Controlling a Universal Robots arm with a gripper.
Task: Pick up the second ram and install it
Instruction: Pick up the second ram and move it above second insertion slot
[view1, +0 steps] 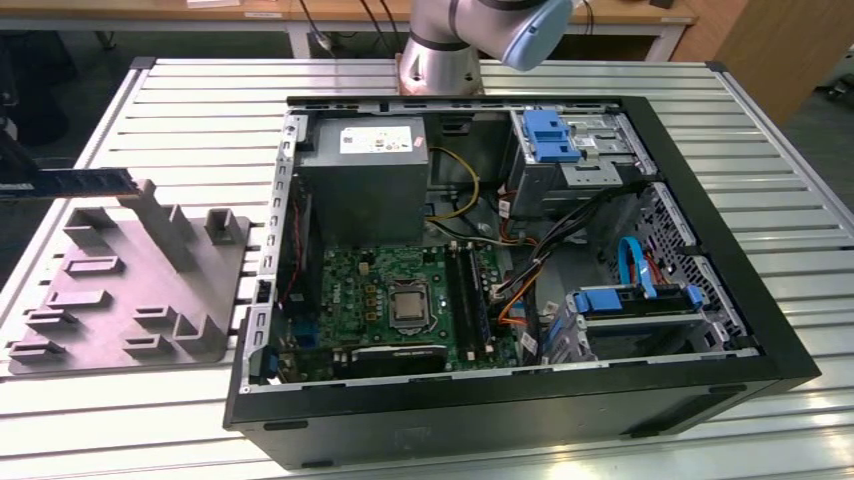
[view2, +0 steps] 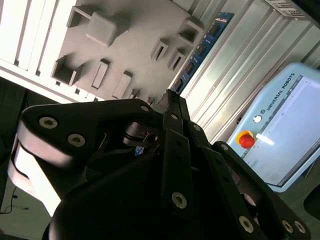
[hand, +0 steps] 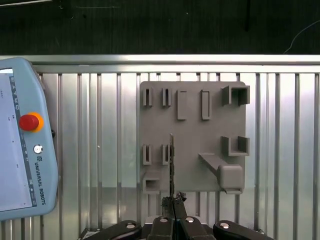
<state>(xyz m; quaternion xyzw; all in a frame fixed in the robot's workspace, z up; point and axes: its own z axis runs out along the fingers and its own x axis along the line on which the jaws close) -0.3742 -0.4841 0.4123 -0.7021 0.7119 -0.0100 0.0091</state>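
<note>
The second ram (view1: 83, 182), a narrow blue-green stick with dark chips, hangs level above the far end of the grey slotted block (view1: 127, 280) at the exterior view's left. My gripper (view1: 27, 185) is shut on the middle of it at the picture's edge. In the first wrist view the ram (hand: 171, 160) shows edge-on, reaching out from my shut gripper (hand: 172, 200) over the block (hand: 200, 135). In the second wrist view the ram (view2: 202, 47) runs out from my gripper (view2: 172, 95) beside the block (view2: 125, 35).
The open computer case (view1: 534, 390) lies on the slatted metal table (view1: 174, 110) with the green motherboard (view1: 387, 290), its long dark memory slots (view1: 467, 290) and the grey power supply (view1: 360, 180) inside. A teach pendant (hand: 20, 150) lies on the table near the block.
</note>
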